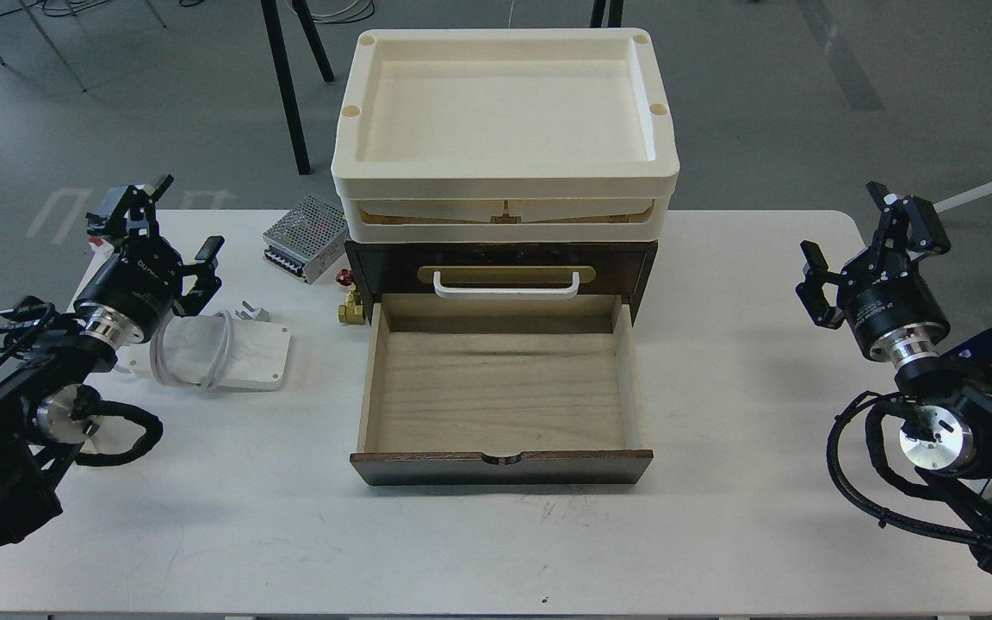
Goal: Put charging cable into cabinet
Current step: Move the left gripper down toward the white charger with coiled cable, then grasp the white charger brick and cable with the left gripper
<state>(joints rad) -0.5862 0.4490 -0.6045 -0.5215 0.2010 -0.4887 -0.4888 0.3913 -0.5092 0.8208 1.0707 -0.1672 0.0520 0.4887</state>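
Observation:
The charging cable (238, 355) lies flat on the white table at the left, a white block with its pale cord looped at its left side and a plug end at its top. My left gripper (173, 226) hovers just left of and above it, open and holding nothing. The cabinet (503, 267) stands mid-table, dark brown with a white bar handle. Its lower drawer (500, 379) is pulled out towards me, and only its pale wood floor shows inside. My right gripper (871, 232) is far off at the table's right side, open and empty.
Two stacked cream plastic trays (505, 129) sit on top of the cabinet. A perforated metal power-supply box (306, 237) lies behind the cable, and a small brass fitting with a red knob (350, 306) stands by the cabinet's left corner. Black stand legs rise behind the table.

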